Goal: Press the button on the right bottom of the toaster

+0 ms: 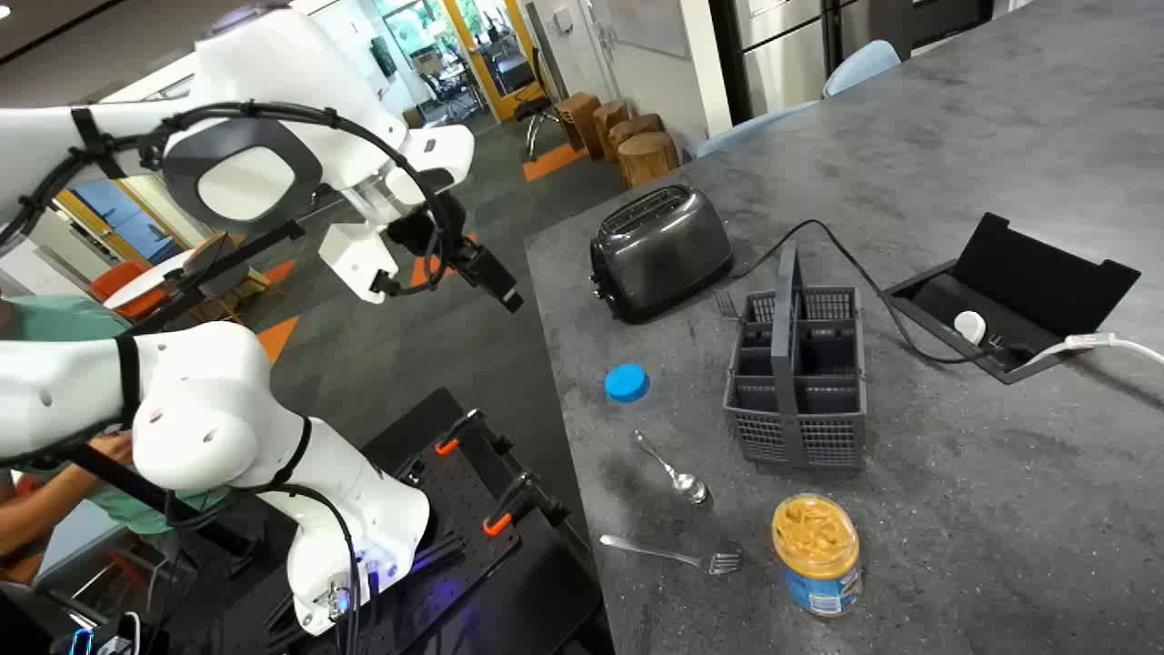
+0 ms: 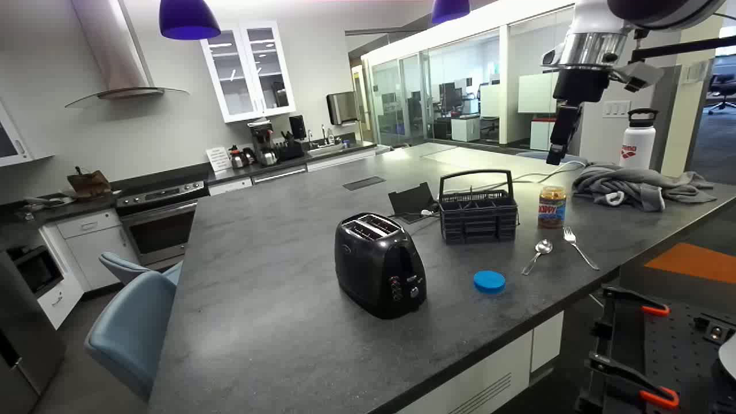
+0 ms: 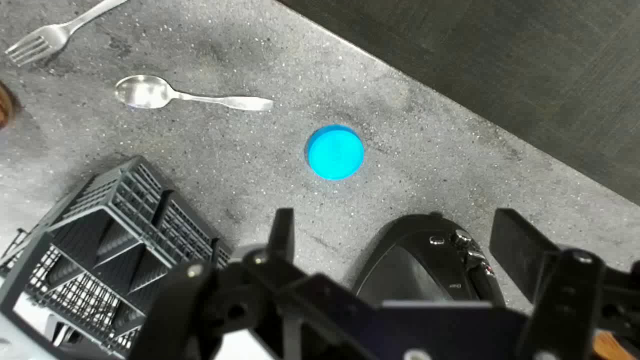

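The toaster [image 1: 673, 255] is glossy black-grey, upright on the grey table; it also shows in an exterior view [image 2: 374, 264]. There its control end faces the camera, with a column of small buttons [image 2: 395, 289] and a round silver knob [image 2: 414, 292] low on the right. In the wrist view the toaster [image 3: 410, 275] lies below and between my fingers, partly hidden by the gripper body. My gripper [image 3: 393, 220] is open and empty. In both exterior views the gripper [image 1: 511, 298] [image 2: 555, 156] is high in the air, apart from the toaster.
A blue lid [image 1: 627, 383], a spoon [image 1: 677, 473], a fork [image 1: 677, 553] and a peanut butter jar [image 1: 818, 555] lie or stand near the toaster. A black divided caddy [image 1: 791, 400] stands beside it. The toaster's cord [image 1: 841, 246] runs to an open flat case [image 1: 1018, 291].
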You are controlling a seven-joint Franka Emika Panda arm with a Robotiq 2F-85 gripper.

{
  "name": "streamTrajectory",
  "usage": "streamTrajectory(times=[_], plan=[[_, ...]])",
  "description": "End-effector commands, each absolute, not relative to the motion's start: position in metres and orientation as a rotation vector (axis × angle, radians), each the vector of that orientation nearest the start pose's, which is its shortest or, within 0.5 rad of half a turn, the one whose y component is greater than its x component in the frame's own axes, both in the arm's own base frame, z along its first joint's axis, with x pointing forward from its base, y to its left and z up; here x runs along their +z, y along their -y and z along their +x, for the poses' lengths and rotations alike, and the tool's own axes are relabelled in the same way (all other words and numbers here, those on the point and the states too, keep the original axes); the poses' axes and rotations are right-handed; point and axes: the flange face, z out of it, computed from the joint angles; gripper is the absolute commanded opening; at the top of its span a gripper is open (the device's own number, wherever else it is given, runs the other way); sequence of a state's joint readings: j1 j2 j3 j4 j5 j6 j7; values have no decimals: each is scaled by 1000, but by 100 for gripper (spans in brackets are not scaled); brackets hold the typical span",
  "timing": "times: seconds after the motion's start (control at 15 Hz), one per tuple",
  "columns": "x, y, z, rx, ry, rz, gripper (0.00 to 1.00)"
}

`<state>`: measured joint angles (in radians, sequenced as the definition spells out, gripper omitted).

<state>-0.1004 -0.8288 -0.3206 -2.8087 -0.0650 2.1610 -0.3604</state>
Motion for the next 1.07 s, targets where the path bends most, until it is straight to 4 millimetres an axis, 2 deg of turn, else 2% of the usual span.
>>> streamTrajectory(times=[0.0,0.4,0.53,0.8,1.0], plan=[[426,123,291,-300,81,-3008,100],[421,121,291,-277,84,-3007,100],[421,114,301,-305,82,-3013,100],[414,77,333,-380,105,-3028,100],[394,45,357,-404,100,-3056,100]])
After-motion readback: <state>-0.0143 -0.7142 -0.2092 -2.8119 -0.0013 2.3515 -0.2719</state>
